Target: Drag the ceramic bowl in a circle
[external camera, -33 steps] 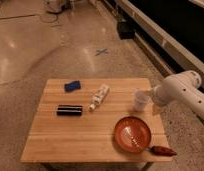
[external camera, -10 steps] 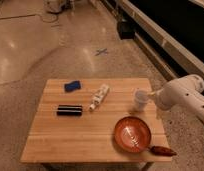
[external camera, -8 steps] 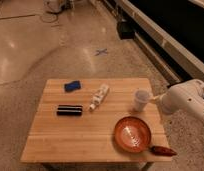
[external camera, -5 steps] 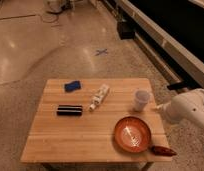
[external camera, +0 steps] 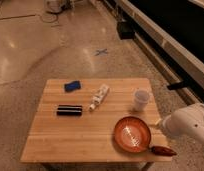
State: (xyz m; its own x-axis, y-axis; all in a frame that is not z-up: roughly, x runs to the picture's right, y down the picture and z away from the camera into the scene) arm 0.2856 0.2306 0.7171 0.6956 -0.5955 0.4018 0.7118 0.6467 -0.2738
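The ceramic bowl (external camera: pixel 131 134), orange-red, wide and shallow, sits on the wooden table (external camera: pixel 85 127) near its front right corner. My white arm (external camera: pixel 189 125) reaches in from the right edge of the view. Its gripper (external camera: pixel 161 123) is at the arm's left end, just right of the bowl's rim and apart from it. The gripper is open and holds nothing. The arm's bulk hides most of the gripper.
A small white cup (external camera: pixel 141 99) stands behind the bowl near the table's right edge. A red pepper-like object (external camera: pixel 162 150) lies at the front right corner. A white tube (external camera: pixel 99 96), a black bar (external camera: pixel 69 110) and a blue sponge (external camera: pixel 71 86) lie further left.
My arm has moved from beside the white cup toward the front right, lower in view, and now ends next to the bowl's right rim. The objects on the table have not moved.
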